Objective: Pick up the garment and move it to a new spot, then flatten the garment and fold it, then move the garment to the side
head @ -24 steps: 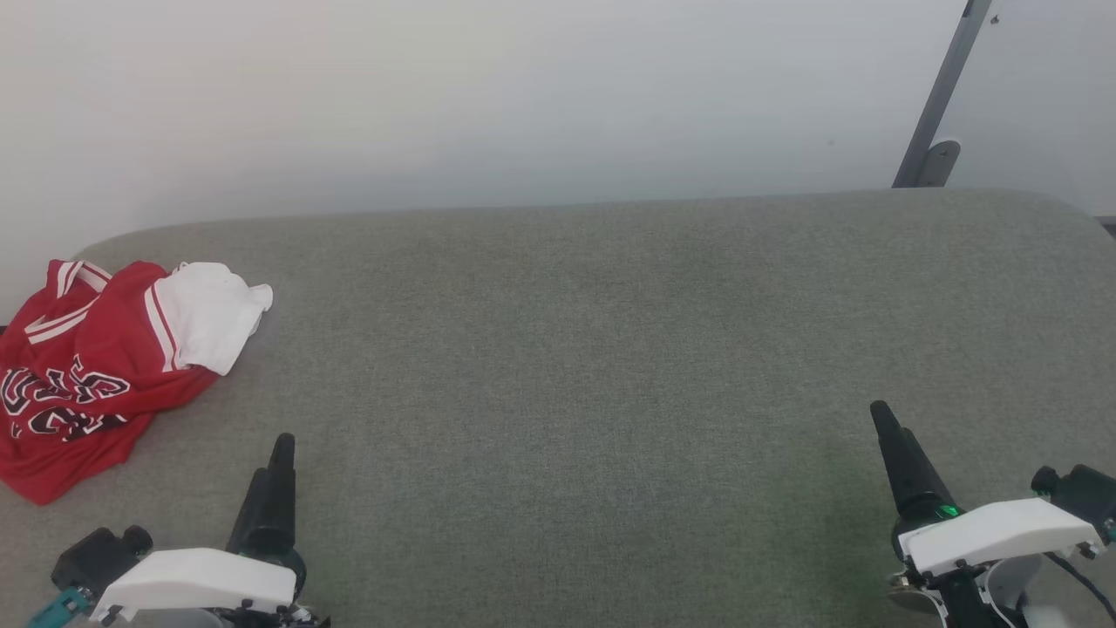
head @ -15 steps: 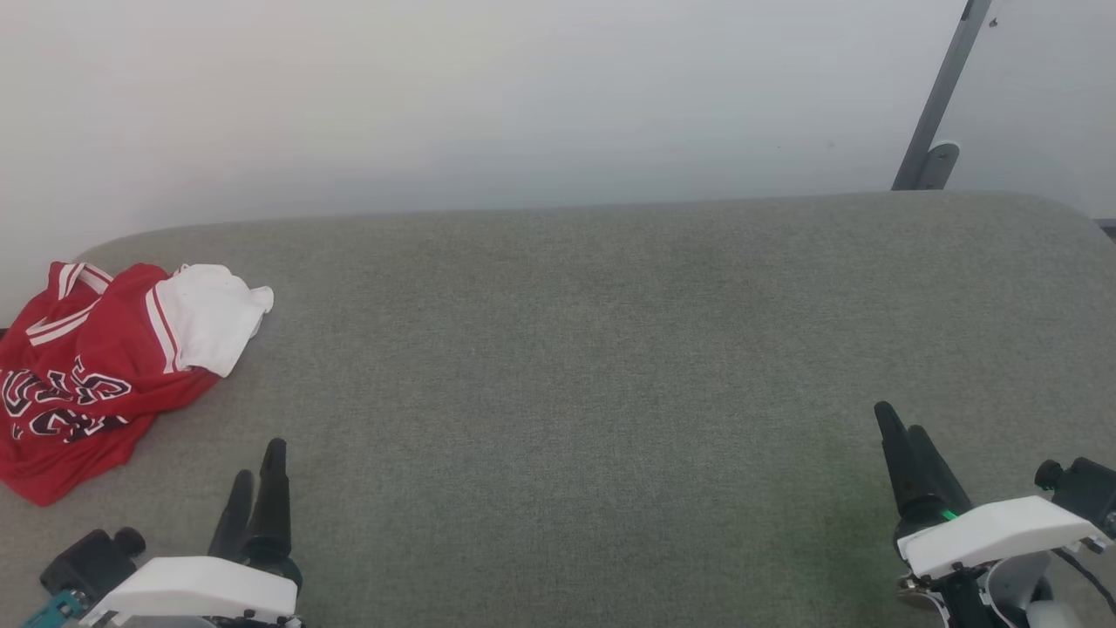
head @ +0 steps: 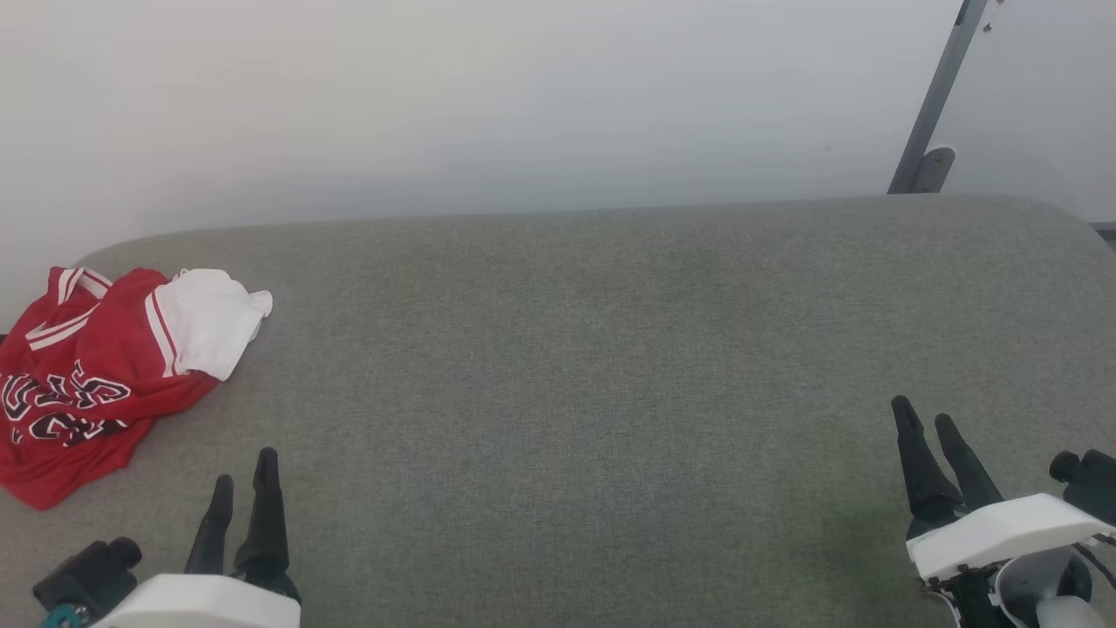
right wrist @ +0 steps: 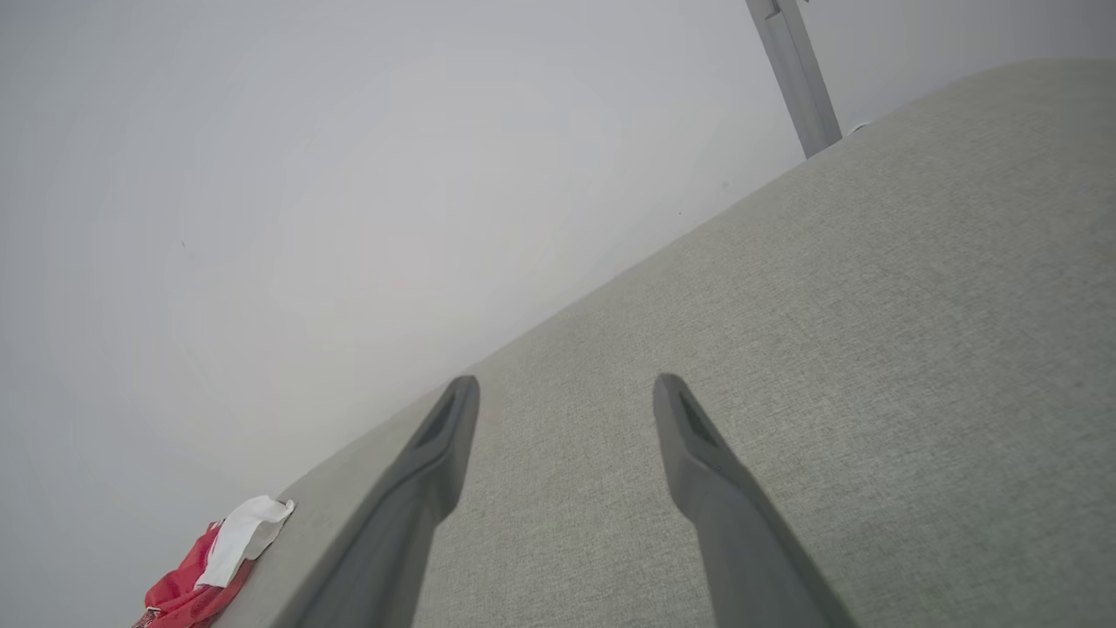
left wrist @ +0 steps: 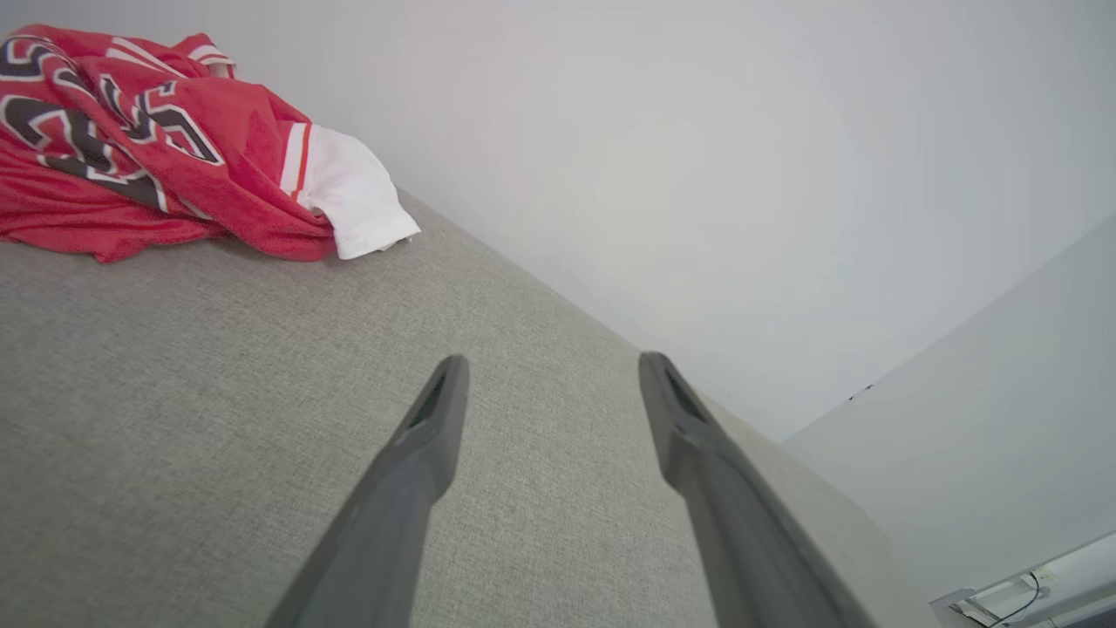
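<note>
The garment (head: 96,375) lies crumpled at the far left edge of the grey-green padded surface (head: 575,366): red body, a white sleeve on top, black lettering showing. In the left wrist view the garment (left wrist: 157,148) sits up and to the left of my fingers, apart from them. My left gripper (head: 244,467) hovers open at the lower left, below and right of the garment, holding nothing. My right gripper (head: 924,414) stands open at the lower right, far from the cloth. The right wrist view catches the garment (right wrist: 209,558) small at its bottom left.
A pale wall runs behind the surface. A grey metal post (head: 933,105) leans at the back right corner, also the post (right wrist: 793,78) in the right wrist view. Broad bare fabric stretches between the two grippers.
Both grippers have turned so their two fingers now show spread apart, and both remain at about the same place in the head view. The garment has not moved.
</note>
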### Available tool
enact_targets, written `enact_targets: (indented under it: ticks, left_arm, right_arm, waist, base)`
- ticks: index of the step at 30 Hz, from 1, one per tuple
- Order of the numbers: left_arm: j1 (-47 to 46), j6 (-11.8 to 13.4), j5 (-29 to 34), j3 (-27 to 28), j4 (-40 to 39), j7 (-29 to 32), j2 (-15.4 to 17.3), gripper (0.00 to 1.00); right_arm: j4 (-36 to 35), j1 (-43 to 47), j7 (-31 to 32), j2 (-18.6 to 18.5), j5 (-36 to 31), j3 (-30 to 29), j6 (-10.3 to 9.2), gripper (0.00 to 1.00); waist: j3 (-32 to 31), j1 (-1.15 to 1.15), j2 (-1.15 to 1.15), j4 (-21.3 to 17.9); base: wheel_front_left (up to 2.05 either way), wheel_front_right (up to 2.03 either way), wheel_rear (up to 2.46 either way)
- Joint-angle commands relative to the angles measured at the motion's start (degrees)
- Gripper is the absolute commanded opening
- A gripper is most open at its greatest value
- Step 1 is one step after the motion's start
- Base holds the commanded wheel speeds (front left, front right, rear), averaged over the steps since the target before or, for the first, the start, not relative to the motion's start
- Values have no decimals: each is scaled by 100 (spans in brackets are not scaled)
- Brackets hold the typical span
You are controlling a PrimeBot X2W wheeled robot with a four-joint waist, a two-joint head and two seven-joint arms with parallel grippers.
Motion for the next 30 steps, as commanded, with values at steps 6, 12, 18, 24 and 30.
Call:
enact_targets:
  ticks: [6, 12, 18, 24, 30]
  left_arm:
    - [89, -80, 550, 95, -140, -140, -38, 100]
    - [150, -112, 944, 135, -198, -231, -66, 100]
    - [210, -141, 1316, 171, -234, -318, -97, 100]
    - [269, -155, 1666, 205, -280, -398, -129, 100]
    - [285, -181, 1998, 232, -326, -481, -155, 100]
  right_arm:
    - [-112, 18, -109, -58, -436, 1, 1, 100]
    - [-156, 48, -179, -83, -753, -1, 1, 100]
    - [-197, 83, -246, -103, -1058, 6, 1, 100]
    - [-228, 121, -311, -134, -1354, 15, 1, 100]
    - [-289, 150, -367, -156, -1637, 7, 1, 100]
  waist:
    - [-18, 0, 0, -4]
    - [-30, 0, 0, -8]
    - [-42, 0, 0, -15]
    - [-49, 0, 0, -19]
    - [-51, 0, 0, -15]
  base:
    - [0, 0, 0]
    - [0, 0, 0]
    - [0, 0, 0]
    - [0, 0, 0]
    - [0, 0, 0]
